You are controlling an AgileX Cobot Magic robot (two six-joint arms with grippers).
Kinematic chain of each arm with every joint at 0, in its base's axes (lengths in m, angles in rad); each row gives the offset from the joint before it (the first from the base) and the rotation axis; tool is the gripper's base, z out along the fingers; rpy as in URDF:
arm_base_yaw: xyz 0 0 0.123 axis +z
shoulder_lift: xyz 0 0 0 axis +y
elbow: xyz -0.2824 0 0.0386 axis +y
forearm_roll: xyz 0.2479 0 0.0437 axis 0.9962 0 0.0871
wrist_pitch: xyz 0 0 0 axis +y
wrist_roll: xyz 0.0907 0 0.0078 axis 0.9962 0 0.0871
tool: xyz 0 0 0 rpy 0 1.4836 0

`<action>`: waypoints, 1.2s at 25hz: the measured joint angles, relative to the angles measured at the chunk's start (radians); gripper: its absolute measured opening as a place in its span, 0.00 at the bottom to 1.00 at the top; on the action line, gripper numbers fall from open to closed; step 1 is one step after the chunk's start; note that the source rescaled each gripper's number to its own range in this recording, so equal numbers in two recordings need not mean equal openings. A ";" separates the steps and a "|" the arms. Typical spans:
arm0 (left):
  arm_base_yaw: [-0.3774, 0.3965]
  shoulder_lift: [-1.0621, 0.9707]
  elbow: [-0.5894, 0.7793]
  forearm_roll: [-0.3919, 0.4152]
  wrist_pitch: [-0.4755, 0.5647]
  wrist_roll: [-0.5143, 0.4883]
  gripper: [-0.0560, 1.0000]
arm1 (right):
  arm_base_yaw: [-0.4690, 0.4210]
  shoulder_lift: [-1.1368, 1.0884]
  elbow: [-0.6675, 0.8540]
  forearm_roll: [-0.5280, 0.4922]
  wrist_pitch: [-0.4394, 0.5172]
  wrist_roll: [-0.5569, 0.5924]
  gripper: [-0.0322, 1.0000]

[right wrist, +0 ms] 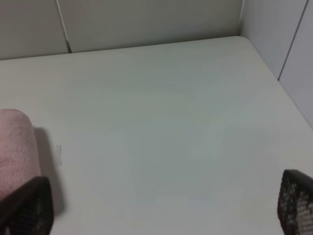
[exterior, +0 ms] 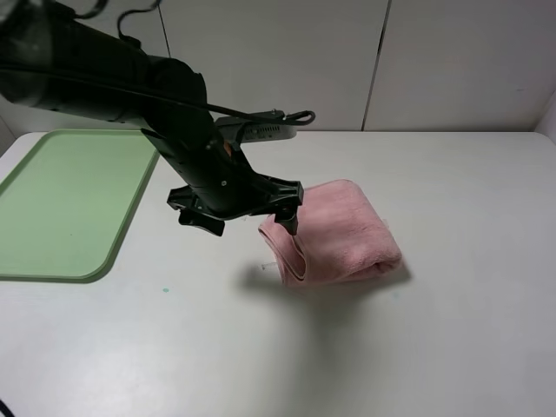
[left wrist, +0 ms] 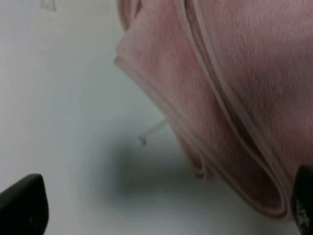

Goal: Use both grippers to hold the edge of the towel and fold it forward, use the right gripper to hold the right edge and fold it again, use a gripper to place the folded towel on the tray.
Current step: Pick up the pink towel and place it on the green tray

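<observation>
Towel [exterior: 334, 233] folded on table [exterior: 434, 347], tray [exterior: 65, 204] well apart

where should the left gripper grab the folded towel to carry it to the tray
Probably the towel's near-left end, where the stacked hemmed edges all meet. Come from its left, the tray side, where the open left gripper hovers, one finger over the stack and one under, so that every layer is pinched and the fold holds.

The left arm [exterior: 130, 87] is bulky, glossy black and tube-shaped, with a thin black cable along it and a small orange mark near the wrist. Its gripper [exterior: 248, 213] is black, with short fingers. In the right wrist view, the fingertips [right wrist: 296, 200] look mesh-textured, perhaps padded.
</observation>
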 joint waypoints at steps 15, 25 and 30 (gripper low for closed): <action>-0.036 0.263 -0.211 -0.018 -0.024 -0.004 1.00 | 0.000 0.000 0.000 0.000 0.000 0.000 1.00; -0.037 0.311 -0.229 -0.030 -0.063 -0.004 0.99 | 0.000 0.000 0.000 0.000 0.000 0.000 1.00; -0.037 0.315 -0.229 -0.029 -0.073 -0.004 0.84 | 0.000 0.000 0.000 0.000 0.000 0.000 1.00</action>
